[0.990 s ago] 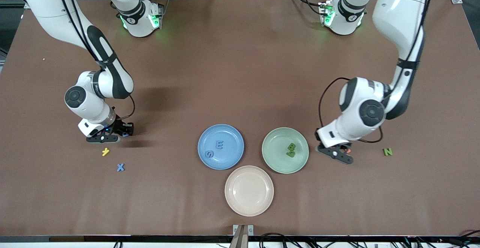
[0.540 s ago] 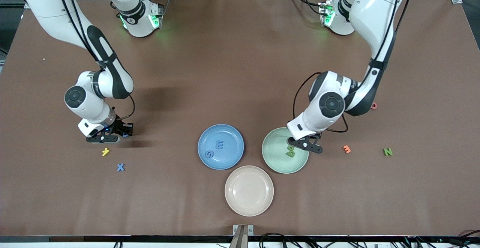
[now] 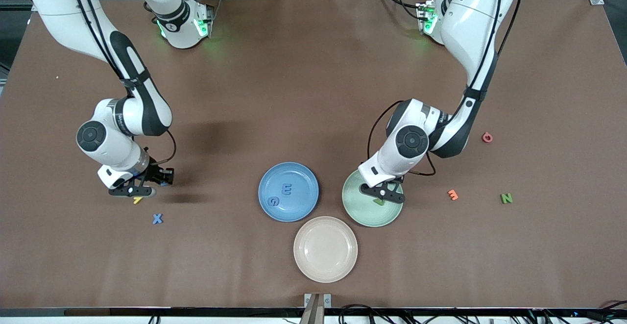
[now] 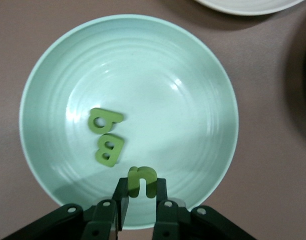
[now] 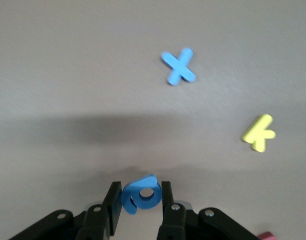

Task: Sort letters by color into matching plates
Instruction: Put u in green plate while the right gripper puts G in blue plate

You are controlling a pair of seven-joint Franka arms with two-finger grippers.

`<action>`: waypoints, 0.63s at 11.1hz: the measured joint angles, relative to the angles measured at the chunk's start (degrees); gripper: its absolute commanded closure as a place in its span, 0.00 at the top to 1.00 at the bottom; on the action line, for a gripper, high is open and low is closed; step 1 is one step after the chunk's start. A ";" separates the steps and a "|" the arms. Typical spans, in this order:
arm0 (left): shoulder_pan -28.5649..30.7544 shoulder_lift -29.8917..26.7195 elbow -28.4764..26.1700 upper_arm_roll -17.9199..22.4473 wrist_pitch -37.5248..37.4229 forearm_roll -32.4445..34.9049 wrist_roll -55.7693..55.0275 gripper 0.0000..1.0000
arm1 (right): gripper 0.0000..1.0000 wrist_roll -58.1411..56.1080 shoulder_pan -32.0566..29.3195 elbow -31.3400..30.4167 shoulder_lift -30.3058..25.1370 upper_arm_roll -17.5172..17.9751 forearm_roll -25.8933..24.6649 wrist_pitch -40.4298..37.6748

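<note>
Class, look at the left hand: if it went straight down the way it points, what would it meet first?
Probably the green plate. The left hand is shut on a green letter and points down at the plate's bare floor beside the two green letters already there. Height above it is unclear.

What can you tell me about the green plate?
The green plate is round, shallow and pale mint, with a smooth glossy look and faint rings inside. It sits flat on the brown table, beside the blue plate, toward the left arm's end, apart from the cream-pink plate. Two dark green letters lie in it, touching each other. The left pincer hangs over its rim, shut on a third green letter.
</note>
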 measured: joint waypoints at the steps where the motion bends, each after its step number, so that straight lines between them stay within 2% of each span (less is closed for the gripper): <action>1: -0.40 0.62 0.67 -0.01 0.04 0.00 -0.09 0.32 | 0.22 1.77 1.41 1.49 -0.04 0.45 1.57 -0.38; 3: -0.92 1.04 1.52 -0.01 0.09 0.00 -1.90 0.81 | 0.22 3.20 5.26 3.71 -0.03 1.30 7.44 -0.45; 4: -0.95 1.03 1.92 -0.01 0.06 0.00 -2.23 1.00 | 0.22 4.42 7.54 4.66 0.01 1.46 9.64 -0.46; 7: -0.73 0.60 2.87 0.48 -1.17 0.00 -2.33 1.00 | 0.23 12.29 14.31 8.66 1.85 1.82 11.29 -0.43</action>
